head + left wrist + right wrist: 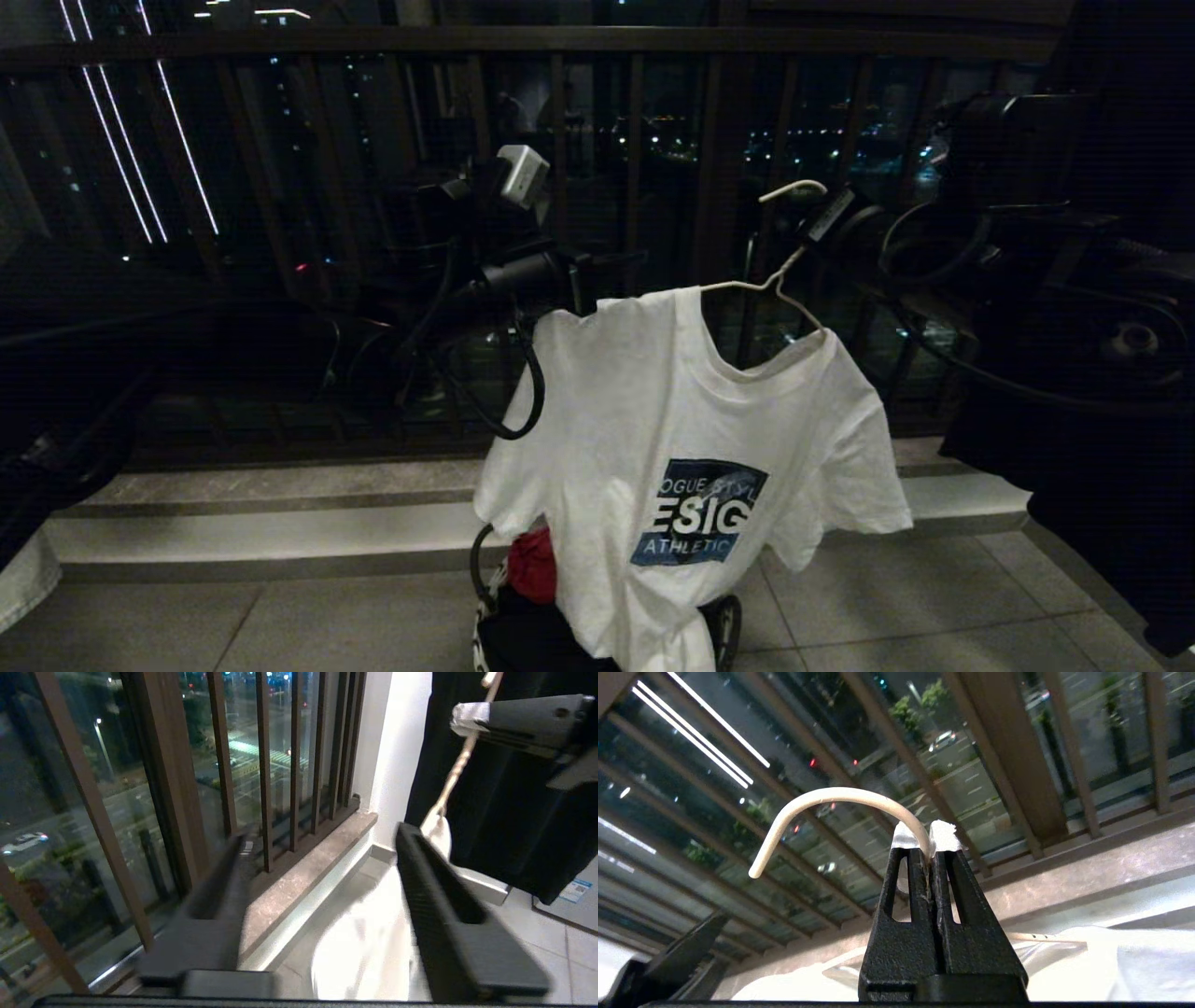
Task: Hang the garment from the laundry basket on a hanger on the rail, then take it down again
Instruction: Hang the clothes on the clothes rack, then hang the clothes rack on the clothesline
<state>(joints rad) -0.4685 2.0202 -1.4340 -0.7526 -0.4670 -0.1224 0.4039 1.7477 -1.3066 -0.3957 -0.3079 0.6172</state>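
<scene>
The garment (653, 420), a white T-shirt with a blue chest graphic, hangs on the thin white wire hanger (780, 271) above the laundry basket (481, 607). My right gripper (820, 222) is shut on the hanger just below its hook (822, 798), which sticks up past the right gripper's tips (927, 847). My left gripper (586, 280) is at the shirt's shoulder. In the left wrist view it (322, 833) is open, with the white cloth (364, 952) showing beyond its fingers (434, 882) and nothing gripped. The rail is out of view.
The dark balcony railing (635, 187) and a stone step (280, 504) run across behind the shirt. A red cloth (532, 565) and a black garment (532, 644) lie in the basket. A large black cloth (1102, 485) hangs at the right over the tiled floor (934, 597).
</scene>
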